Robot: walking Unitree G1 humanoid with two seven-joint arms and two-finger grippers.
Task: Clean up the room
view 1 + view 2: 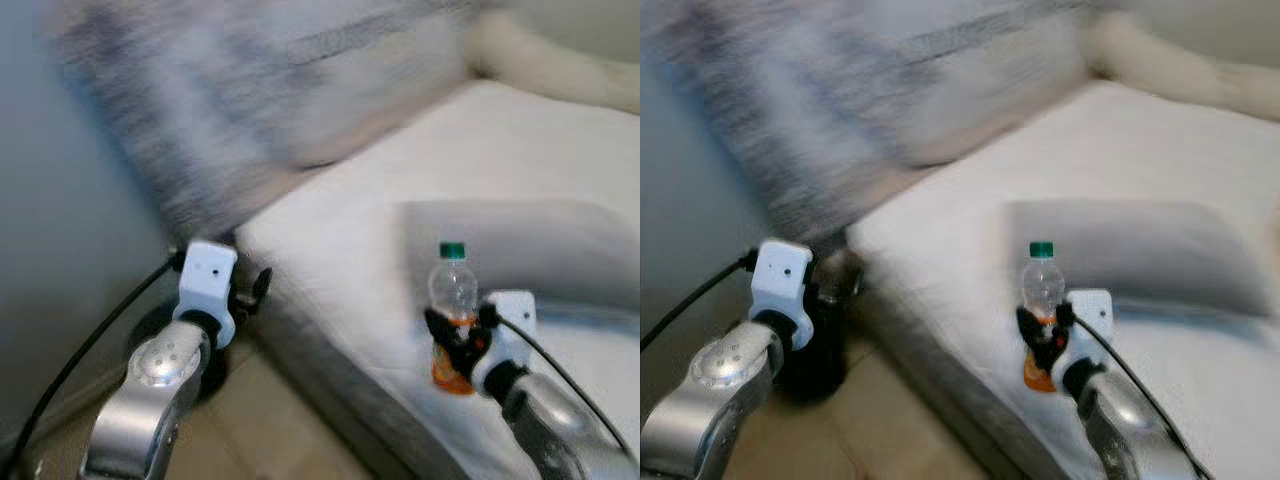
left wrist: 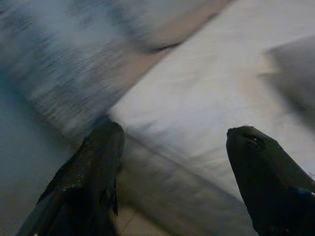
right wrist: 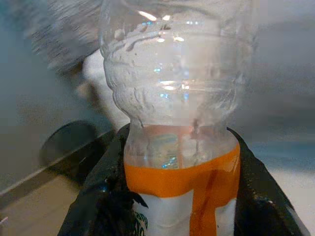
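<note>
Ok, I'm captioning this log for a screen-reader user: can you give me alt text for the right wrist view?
A clear plastic bottle with an orange label stands upright, close up, gripped between the two black fingers of the right claw. Behind it are blurred grey bedding and a strip of tan floor.

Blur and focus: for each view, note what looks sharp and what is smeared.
Left eye view: the bottle in the right gripper is fairly sharp, the striped bedding smeared. Left wrist view: fingers crisp, bed streaked. Right wrist view: bottle sharp with highlights, background blurred.
</note>
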